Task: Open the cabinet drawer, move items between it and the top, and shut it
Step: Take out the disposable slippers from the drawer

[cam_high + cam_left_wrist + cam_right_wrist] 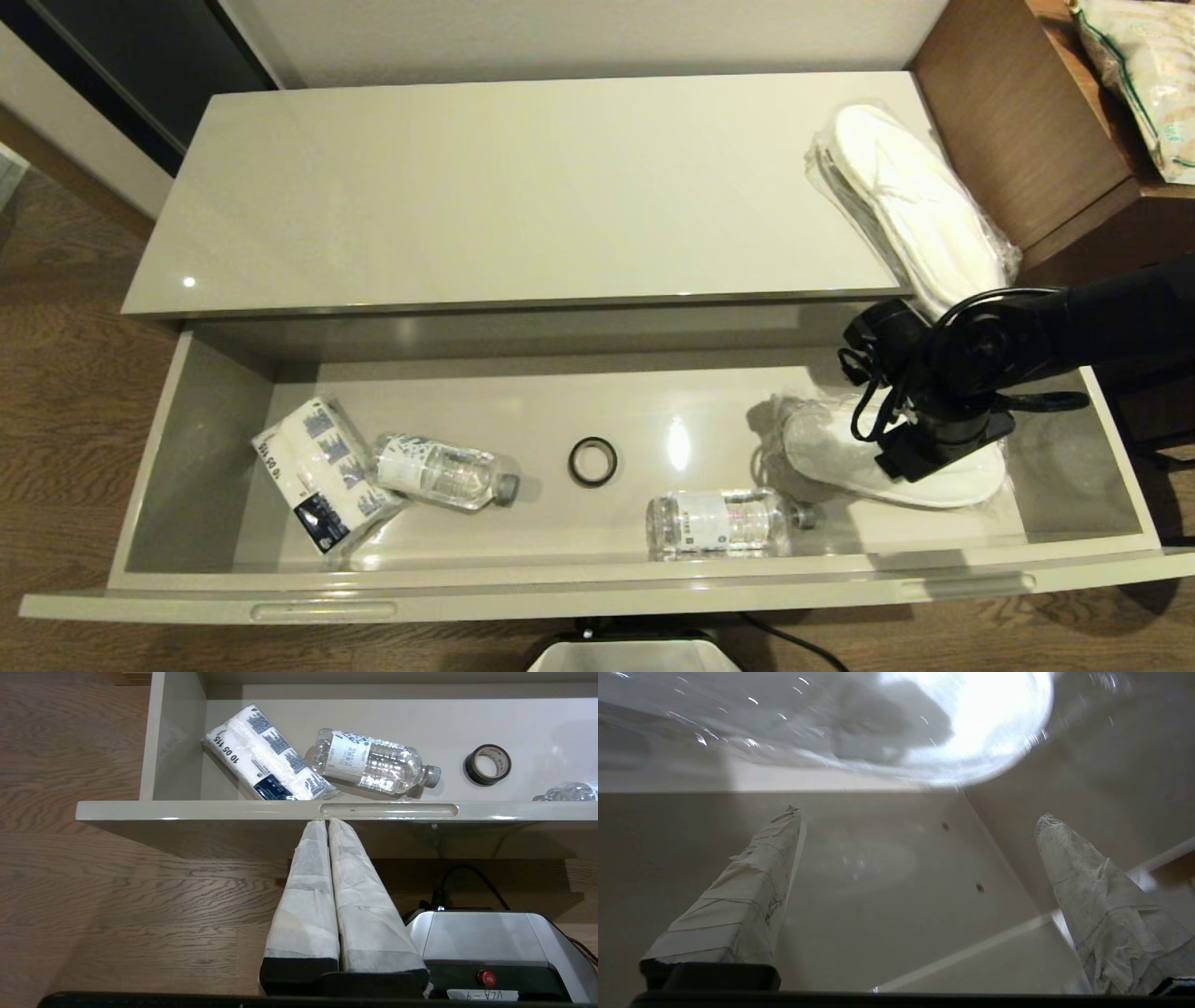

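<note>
In the head view, the long shallow glossy grey-beige cabinet drawer (168, 467) is seen pulled fully out beneath the glossy cream-white cabinet top (523, 187). One flat white slipper in a clear crinkly plastic bag (910, 201) is found on the top at two o'clock, its long axis running from eleven to five o'clock. A second bagged white slipper (840, 453) is laid on the drawer floor at four o'clock, its long axis close to nine-to-three, partly covered by the black right arm; the right gripper is hidden there under the wrist. In the left wrist view, the left gripper (327, 823) is seen parked just below the drawer's front panel, its taped fingers pressed together on nothing. In the right wrist view, the right gripper (920, 821) is shown spread wide and empty, with crinkled plastic at twelve o'clock. The slipper is judged light, soft and floppy, its bag slippery; a pinch across the narrow width near the middle is judged best.
</note>
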Controlling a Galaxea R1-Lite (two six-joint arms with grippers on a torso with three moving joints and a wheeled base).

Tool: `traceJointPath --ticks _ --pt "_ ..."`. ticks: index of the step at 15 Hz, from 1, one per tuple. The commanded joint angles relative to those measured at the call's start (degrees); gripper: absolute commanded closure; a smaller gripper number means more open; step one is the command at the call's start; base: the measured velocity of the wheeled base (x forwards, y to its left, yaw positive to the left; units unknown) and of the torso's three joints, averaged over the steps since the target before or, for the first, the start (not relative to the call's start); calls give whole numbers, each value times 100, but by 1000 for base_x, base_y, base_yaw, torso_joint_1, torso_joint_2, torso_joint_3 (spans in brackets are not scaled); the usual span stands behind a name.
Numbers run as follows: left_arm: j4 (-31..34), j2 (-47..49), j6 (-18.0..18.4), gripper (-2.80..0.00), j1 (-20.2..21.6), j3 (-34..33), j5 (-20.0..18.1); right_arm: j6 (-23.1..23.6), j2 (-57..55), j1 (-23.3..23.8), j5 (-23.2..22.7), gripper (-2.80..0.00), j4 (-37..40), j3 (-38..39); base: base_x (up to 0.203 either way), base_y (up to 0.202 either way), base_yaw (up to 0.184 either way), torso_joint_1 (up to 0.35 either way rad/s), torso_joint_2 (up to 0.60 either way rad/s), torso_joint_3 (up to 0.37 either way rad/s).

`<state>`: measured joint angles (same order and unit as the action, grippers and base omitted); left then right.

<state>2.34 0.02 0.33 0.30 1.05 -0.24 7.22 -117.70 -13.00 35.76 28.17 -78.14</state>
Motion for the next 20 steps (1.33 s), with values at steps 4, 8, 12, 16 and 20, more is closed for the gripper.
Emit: traceJointPath --ticks 4,8,12,16,20 --pt "3 -2 2 0 5 1 -2 2148 -84 263 -835 -280 -3154 1300 0 0 0 0 0 0" --pt "3 -2 2 0 5 1 -2 3399 -680 750 -1615 -280 -5872 1787 0 0 0 0 0 0" --pt "3 -2 2 0 5 1 -2 4186 -1057 1070 -2126 -280 -7027 1802 0 0 0 0 0 0" --pt "3 -2 2 0 5 1 -2 4131 -849 1089 -2035 -280 -6915 2152 0 0 0 0 0 0" --pt "3 -2 2 0 5 1 -2 4020 -584 1163 -2012 0 -6619 2633 0 0 0 0 0 0"
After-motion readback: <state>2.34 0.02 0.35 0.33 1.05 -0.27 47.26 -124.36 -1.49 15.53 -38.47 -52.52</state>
